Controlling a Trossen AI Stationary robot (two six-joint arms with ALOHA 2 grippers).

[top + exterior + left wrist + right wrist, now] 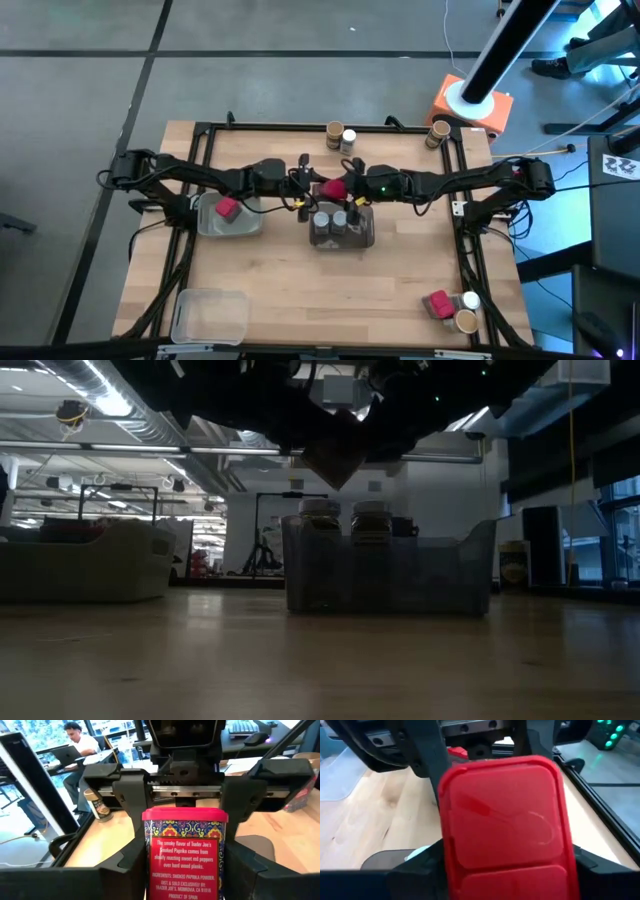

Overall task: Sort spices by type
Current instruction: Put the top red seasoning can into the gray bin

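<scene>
Both arms stretched inward from the table's side edges, grippers meeting on either side of the red paprika tin (333,189), near the table's middle. Left gripper (312,186) on the tin's left, fingers (240,870) set at its two sides. Right gripper (350,187) on the tin's right, fingers (420,865) flanking the red lid. At least one pair grips the tin; whether it is the left, the right or both cannot be told. Elbows bent, forearms near level above the tabletop.
</scene>
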